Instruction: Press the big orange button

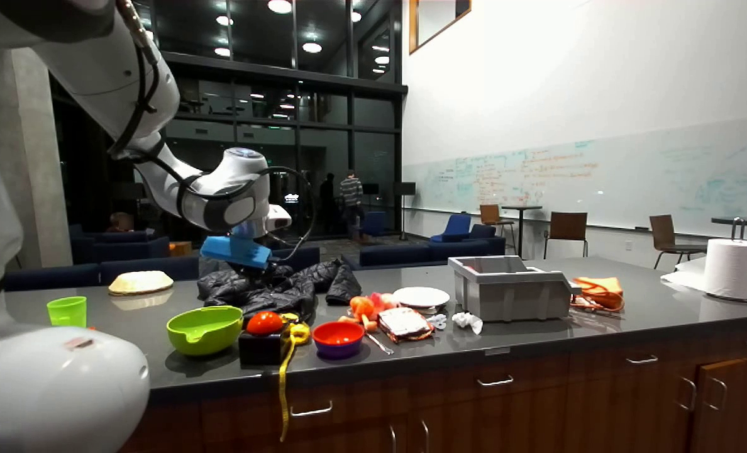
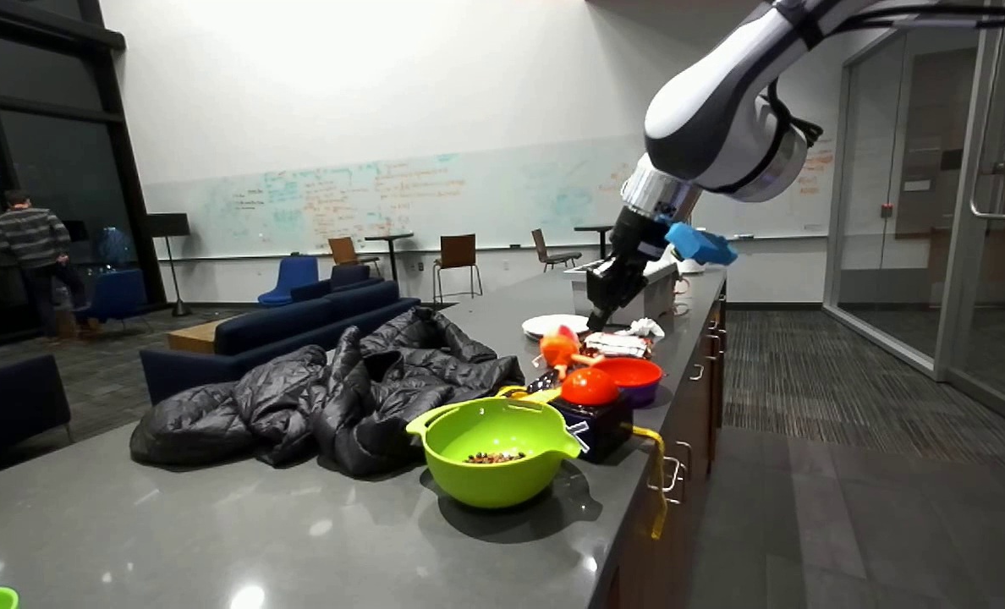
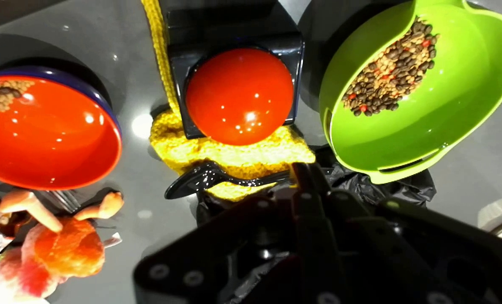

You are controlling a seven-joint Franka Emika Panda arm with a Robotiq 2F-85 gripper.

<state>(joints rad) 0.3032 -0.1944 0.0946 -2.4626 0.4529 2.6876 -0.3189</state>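
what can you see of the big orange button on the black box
The big orange button is a smooth, glossy dome, plastic by its look, set atop a shiny black box near the edge of the grey counter. Its rounded side faces up. Nothing rests on it, and the black gripper stands apart. Whether it is pressed in cannot be told.

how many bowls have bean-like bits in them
2: in the wrist view, a glossy lime-green spouted bowl right of the big orange dome-shaped button, and a round glossy bowl, red inside and purple outside, left of it. Others may be hidden.
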